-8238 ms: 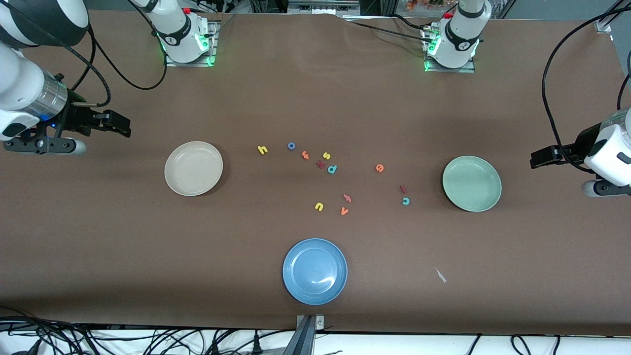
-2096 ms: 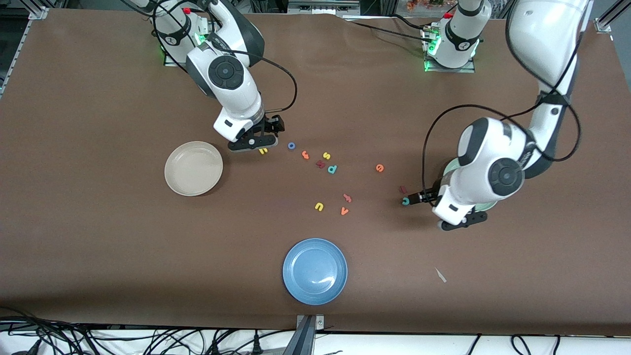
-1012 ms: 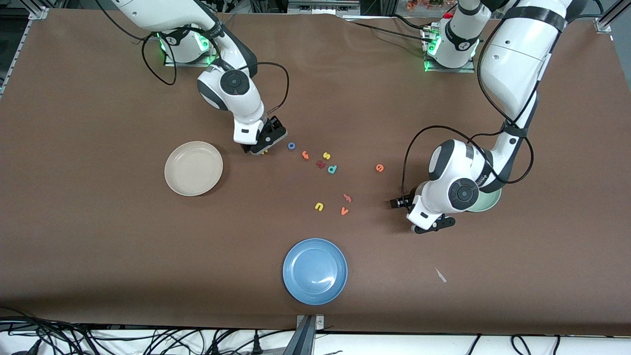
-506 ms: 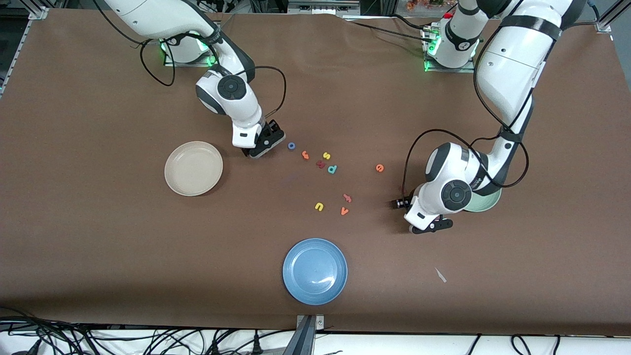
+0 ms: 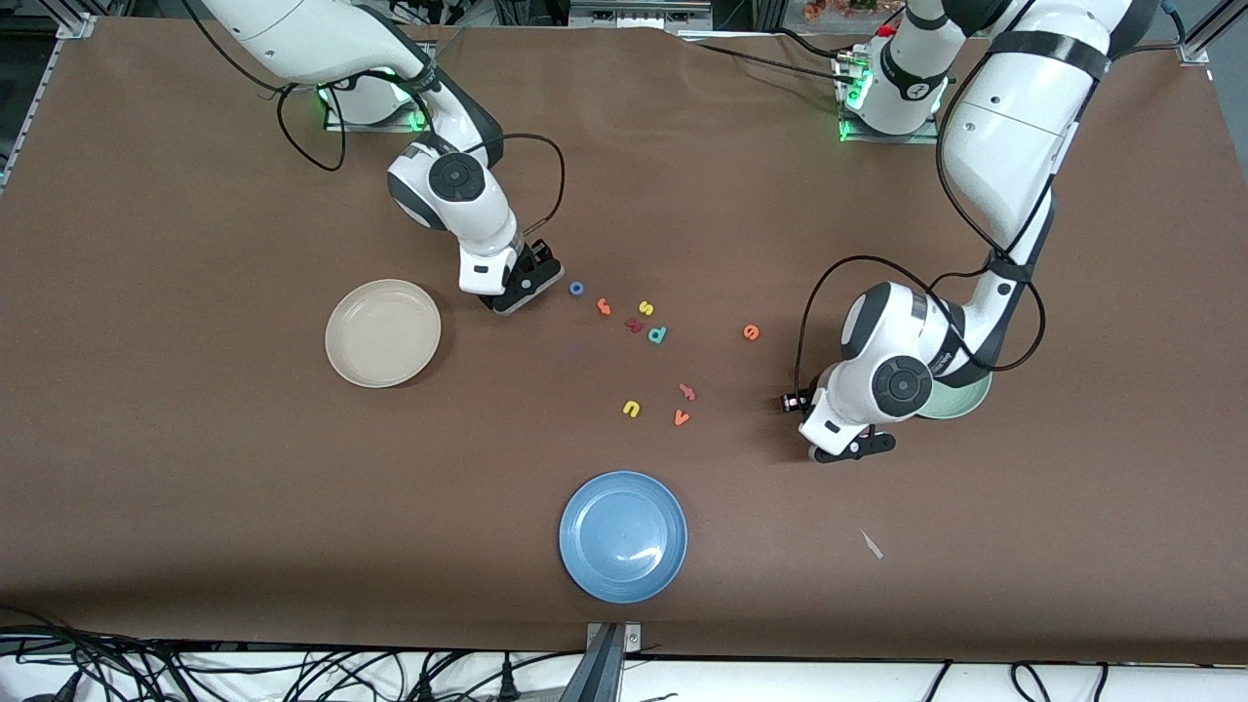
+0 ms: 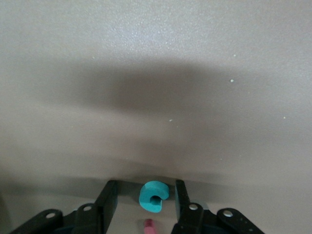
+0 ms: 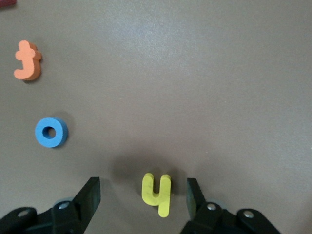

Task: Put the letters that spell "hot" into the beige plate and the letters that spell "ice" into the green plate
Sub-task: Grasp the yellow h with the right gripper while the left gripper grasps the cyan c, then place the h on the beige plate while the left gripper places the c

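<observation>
My right gripper (image 7: 141, 197) is down at the table, open, with the yellow h (image 7: 157, 193) lying between its fingers and touching neither. The blue o (image 7: 51, 132) and orange t (image 7: 27, 60) lie beside it. The beige plate (image 5: 382, 332) is close by, toward the right arm's end. My left gripper (image 6: 145, 200) is also low and open, with the teal c (image 6: 155, 196) between its fingers and a gap on each side. The dark red i (image 6: 150, 224) lies just beside the c. The orange e (image 5: 750, 331) lies apart. The left arm covers most of the green plate (image 5: 960, 400).
A blue plate (image 5: 623, 536) sits near the front camera. Loose letters lie mid-table: yellow s (image 5: 644, 308), dark red x (image 5: 634, 325), teal p (image 5: 657, 334), yellow u (image 5: 631, 409), pink letter (image 5: 687, 392), orange v (image 5: 681, 417). A white scrap (image 5: 871, 544) lies nearer the camera.
Both arms have moved a long way in from the sides and down over their letters. The loose letters and plates have not moved.
</observation>
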